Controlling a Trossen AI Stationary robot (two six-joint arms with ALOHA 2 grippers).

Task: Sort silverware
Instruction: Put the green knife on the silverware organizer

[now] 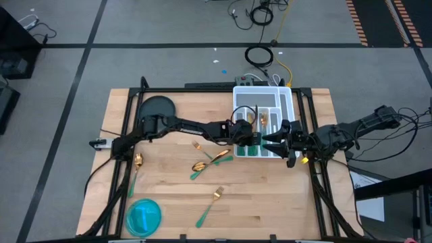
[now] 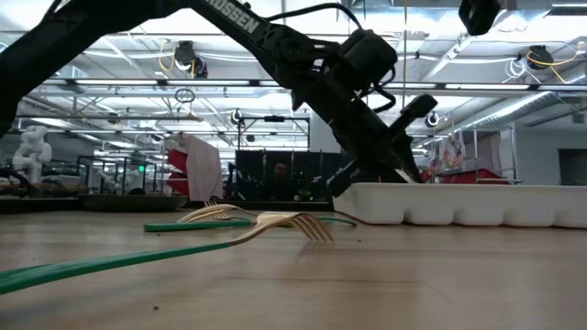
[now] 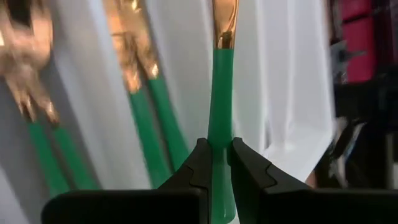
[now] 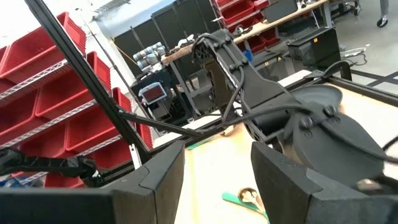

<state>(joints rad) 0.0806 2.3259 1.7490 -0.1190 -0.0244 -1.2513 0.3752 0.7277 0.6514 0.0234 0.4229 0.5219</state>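
Left wrist view, left end effector [image 3: 216, 165] pinching green-handled utensil [image 3: 220, 93], over tray [image 3: 280, 93]

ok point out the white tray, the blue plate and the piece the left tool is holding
white tray [image 1: 286, 101]: high view, on its right rim
blue plate [image 1: 144, 217]: high view, on its middle
held piece [image 3: 219, 93]: left wrist view, on its green handle
left tool [image 3: 215, 163]: left wrist view, between its fingertips

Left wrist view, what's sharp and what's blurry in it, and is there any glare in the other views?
Left wrist view: the left gripper and the green-handled, gold-headed utensil it pinches are crisp; the other gold-and-green silverware in the white compartmented tray is smeared. Low view: ceiling lights glare, and the nearest gold fork is soft. High view: evenly lit.
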